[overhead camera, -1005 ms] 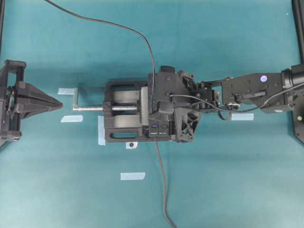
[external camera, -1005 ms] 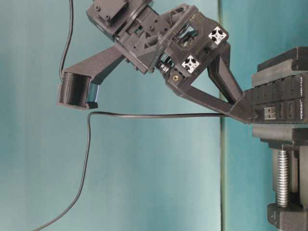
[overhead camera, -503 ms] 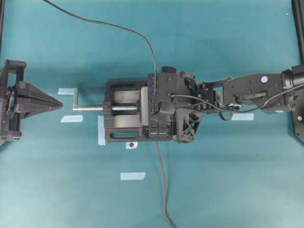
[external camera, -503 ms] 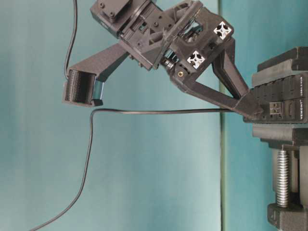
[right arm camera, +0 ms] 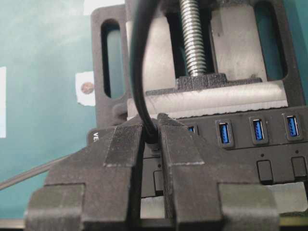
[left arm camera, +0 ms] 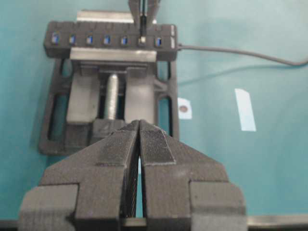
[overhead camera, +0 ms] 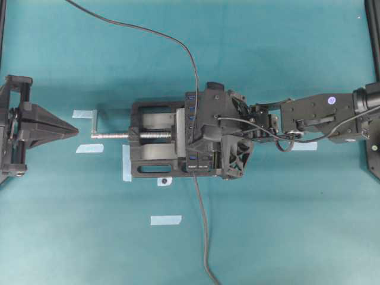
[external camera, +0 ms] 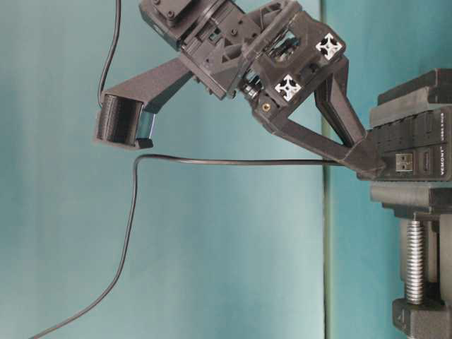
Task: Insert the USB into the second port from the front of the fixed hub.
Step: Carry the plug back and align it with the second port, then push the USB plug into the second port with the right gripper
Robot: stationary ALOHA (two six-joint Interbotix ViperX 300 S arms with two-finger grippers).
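We see the R gripper (right arm camera: pixel 153 139) clamped on the USB (right arm camera: pixel 153 138), w/ its thin black cable (right arm camera: pixel 139 57) running up out between the fingers (right arm camera: pixel 120 159). From the R wrist cam the plug sits right at the top face of the fixed hub (right arm camera: pixel 269 144), at the slot next to the near end; how deep it sits we can't tell, fingers hide it. In the table-level view a metal USB port (external camera: pixel 402 162) shows at the hub's side by the fingertip. The hub is held in the black vise (overhead camera: pixel 154 139) w/ silver screw (overhead camera: pixel 113 135), mid-table on the teal surface (overhead camera: pixel 267 225). The L gripper (left arm camera: pixel 139 144) hangs well apart at the far left, pads together, holding nothing. Bits of pale tape (overhead camera: pixel 165 220) lie around the vise.
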